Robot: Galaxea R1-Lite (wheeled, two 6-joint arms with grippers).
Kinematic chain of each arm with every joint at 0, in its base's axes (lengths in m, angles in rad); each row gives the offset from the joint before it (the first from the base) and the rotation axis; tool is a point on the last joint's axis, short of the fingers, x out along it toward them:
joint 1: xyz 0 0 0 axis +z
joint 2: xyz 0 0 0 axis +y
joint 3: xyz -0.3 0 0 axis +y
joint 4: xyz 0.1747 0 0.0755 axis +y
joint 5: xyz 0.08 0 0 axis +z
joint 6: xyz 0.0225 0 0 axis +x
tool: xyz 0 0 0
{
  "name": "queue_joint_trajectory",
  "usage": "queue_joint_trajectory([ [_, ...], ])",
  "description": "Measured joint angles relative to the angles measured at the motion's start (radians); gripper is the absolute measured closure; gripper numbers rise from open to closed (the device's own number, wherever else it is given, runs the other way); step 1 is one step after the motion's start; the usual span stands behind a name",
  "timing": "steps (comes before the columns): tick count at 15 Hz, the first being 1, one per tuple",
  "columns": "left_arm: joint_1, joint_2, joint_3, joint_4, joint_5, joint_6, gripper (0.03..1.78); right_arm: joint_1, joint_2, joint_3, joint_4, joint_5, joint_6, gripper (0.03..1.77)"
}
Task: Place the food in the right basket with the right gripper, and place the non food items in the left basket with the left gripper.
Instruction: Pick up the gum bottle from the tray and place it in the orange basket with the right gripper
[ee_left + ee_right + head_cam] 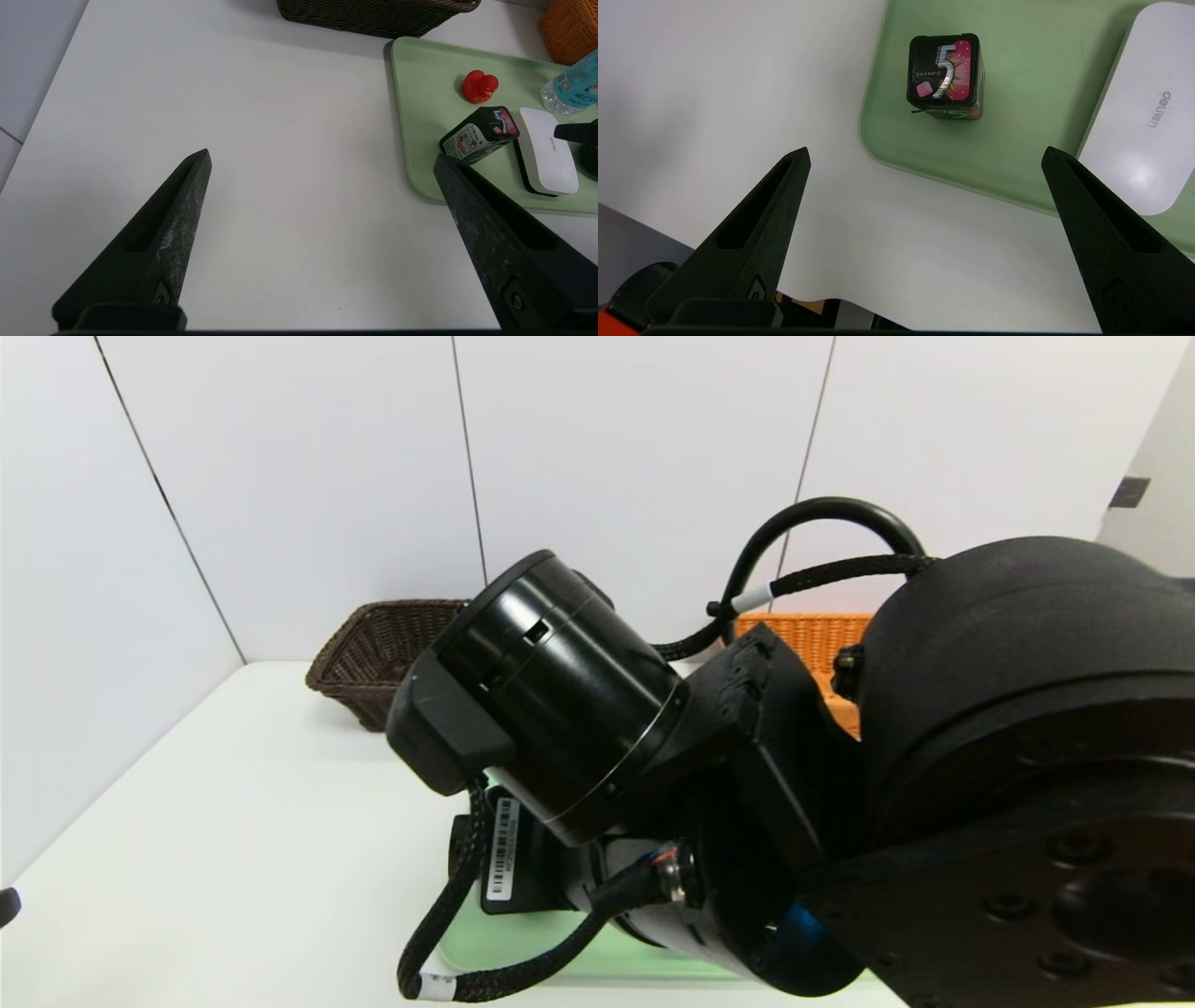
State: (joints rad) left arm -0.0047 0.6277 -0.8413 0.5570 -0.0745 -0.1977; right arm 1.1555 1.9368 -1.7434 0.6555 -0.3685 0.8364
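The black box marked "5" [944,70] stands near a corner of the green tray [1017,140], a short way ahead of my right gripper [925,151], which hangs open and empty over the tray's edge. Beside the box lies the white oblong case [1143,116]. My left gripper [322,158] is open over bare white table, to the side of the tray [420,116]. From there I see the red duck [479,86], the black box [479,133], the white case [546,151] and the water bottle [572,84]. The dark brown basket [373,658] and the orange basket [812,644] stand at the back.
My right arm [653,756] fills the middle and right of the head view and hides most of the tray [523,943]. The table's front edge [784,284] lies just behind the right gripper. White wall panels close off the table at the left and back.
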Motion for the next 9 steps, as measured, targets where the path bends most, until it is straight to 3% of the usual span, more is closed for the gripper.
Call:
queue_joint_trajectory([
  [9,0.0,-0.021,0.016,-0.002,-0.001,-0.002,0.12,-0.01,0.13,-0.069,0.001,-0.02,-0.091,0.09],
])
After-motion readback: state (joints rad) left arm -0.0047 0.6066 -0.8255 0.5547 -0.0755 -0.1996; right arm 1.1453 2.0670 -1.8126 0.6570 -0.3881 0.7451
